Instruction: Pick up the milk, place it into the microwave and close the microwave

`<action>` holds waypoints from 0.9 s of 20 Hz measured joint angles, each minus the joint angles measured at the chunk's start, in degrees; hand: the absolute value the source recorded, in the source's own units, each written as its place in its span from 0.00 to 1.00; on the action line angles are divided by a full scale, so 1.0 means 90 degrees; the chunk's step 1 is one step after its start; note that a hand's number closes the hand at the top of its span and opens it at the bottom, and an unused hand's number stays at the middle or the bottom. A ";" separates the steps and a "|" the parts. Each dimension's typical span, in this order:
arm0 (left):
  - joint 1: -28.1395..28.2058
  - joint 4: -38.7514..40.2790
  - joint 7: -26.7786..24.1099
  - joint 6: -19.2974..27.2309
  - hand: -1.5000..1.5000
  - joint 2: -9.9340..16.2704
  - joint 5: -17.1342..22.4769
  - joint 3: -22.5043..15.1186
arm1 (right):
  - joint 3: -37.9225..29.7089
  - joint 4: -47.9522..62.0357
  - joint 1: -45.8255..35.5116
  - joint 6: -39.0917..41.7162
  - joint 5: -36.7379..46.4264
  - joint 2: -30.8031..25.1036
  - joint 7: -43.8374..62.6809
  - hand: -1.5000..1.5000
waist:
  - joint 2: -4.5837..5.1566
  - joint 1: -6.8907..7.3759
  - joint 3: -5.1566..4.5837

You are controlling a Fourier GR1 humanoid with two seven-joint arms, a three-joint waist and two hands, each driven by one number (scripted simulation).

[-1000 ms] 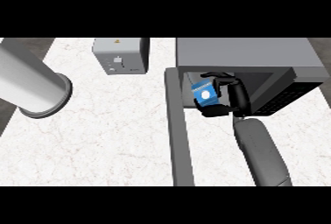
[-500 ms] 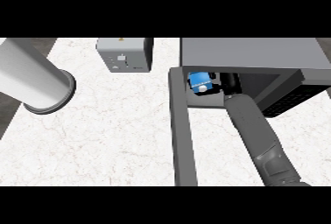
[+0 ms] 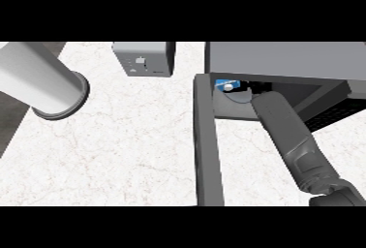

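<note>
- Microwave door (image 3: 207,160): swung open, seen edge-on, running from the near edge to the oven's left front corner.
- Right forearm (image 3: 289,135): reaches far into the microwave (image 3: 286,60) cavity.
- Right hand (image 3: 259,88): mostly hidden inside; finger state cannot be told.
- Milk (image 3: 226,85): blue-and-white carton inside the cavity, at its left.
- Toaster (image 3: 143,59): far, left of the microwave.
- Grey cylinder (image 3: 39,82): at the far left.

We saw a white, veined, marble-like counter (image 3: 129,145), a matt grey microwave (image 3: 286,58), and a brushed-metal toaster (image 3: 143,58).
</note>
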 measured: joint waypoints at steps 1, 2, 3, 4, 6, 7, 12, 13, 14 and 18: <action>-0.0036 0.0034 -0.0007 0.0008 0.00 0.0010 -0.0018 0.0002 | -0.0016 0.0081 -0.0033 -0.0154 0.0035 -0.0039 -0.0057 1.00 | 0.0011 0.0027 -0.0004; -0.0076 0.0045 -0.0002 0.0015 0.00 0.0021 -0.0018 -0.0015 | -0.0030 0.0142 -0.0070 -0.0325 0.0068 -0.0077 -0.0112 1.00 | 0.0034 0.0055 0.0002; -0.0090 0.0064 -0.0018 0.0009 0.00 0.0032 -0.0025 -0.0001 | -0.0027 0.0208 -0.0101 -0.0456 0.0114 -0.0128 -0.0171 1.00 | 0.0048 0.0084 0.0006; -0.0108 0.0073 -0.0023 -0.0012 0.00 0.0028 -0.0036 -0.0029 | -0.0014 0.0280 -0.0142 -0.0563 0.0165 -0.0187 -0.0212 1.00 | 0.0069 0.0114 0.0013; -0.0116 0.0070 -0.0025 -0.0062 0.00 0.0047 -0.0033 -0.0054 | 0.0024 0.0425 -0.0202 -0.0817 0.0282 -0.0284 -0.0277 1.00 | 0.0093 0.0167 0.0018; -0.0132 0.0071 -0.0015 -0.0060 0.00 0.0057 -0.0032 -0.0064 | 0.0043 0.0490 -0.0231 -0.0928 0.0336 -0.0333 -0.0312 1.00 | 0.0104 0.0191 0.0018; -0.0234 0.0087 0.0011 -0.0059 0.00 0.0033 -0.0114 -0.0184 | 0.0144 0.0820 -0.0357 -0.1368 0.0593 -0.0590 -0.0350 1.00 | 0.0163 0.0297 0.0003; -0.0287 0.0101 0.0010 -0.0030 0.00 0.0011 -0.0164 -0.0219 | 0.0138 0.0887 -0.0405 -0.1441 0.0613 -0.0632 -0.0286 1.00 | 0.0176 0.0305 0.0001; -0.0288 0.0105 0.0012 -0.0045 0.00 0.0010 -0.0174 -0.0234 | 0.0155 0.0974 -0.0415 -0.1553 0.0661 -0.0688 -0.0203 0.00 | 0.0178 0.0334 -0.0006; -0.0374 0.0096 0.0027 -0.0007 0.00 0.0032 -0.0303 -0.0269 | 0.0214 0.1391 -0.0418 -0.2253 0.0852 -0.1051 0.0482 0.00 | 0.0214 0.0374 -0.0028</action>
